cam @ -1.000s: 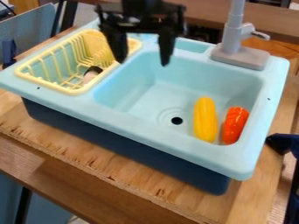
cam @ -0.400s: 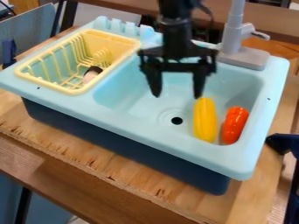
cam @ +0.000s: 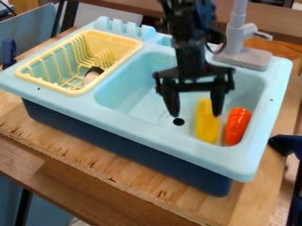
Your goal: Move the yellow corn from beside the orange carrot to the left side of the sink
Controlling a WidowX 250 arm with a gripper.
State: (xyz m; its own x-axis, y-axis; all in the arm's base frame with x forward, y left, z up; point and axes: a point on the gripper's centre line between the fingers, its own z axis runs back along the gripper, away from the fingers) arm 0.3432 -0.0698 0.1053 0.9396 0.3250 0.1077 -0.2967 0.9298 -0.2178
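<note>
My gripper hangs over the sink basin, open, its two fingers well apart and nothing held between them. The right finger overlaps the upper part of a yellow corn-like toy from this angle; whether they touch I cannot tell. Beside the yellow toy, to its right, an orange-red toy vegetable lies against the basin's right side. Both rest in the light blue sink. In the yellow drying rack at the left lies a small dark-and-pale object.
A grey faucet stands at the sink's back right corner. The sink sits on a wooden table. A dark blue object is at the right edge. The drain hole lies below the left finger.
The gripper has come from the upper left, down and to the right, over the basin and partly across the yellow toy. The toys and rack have stayed where they were.
</note>
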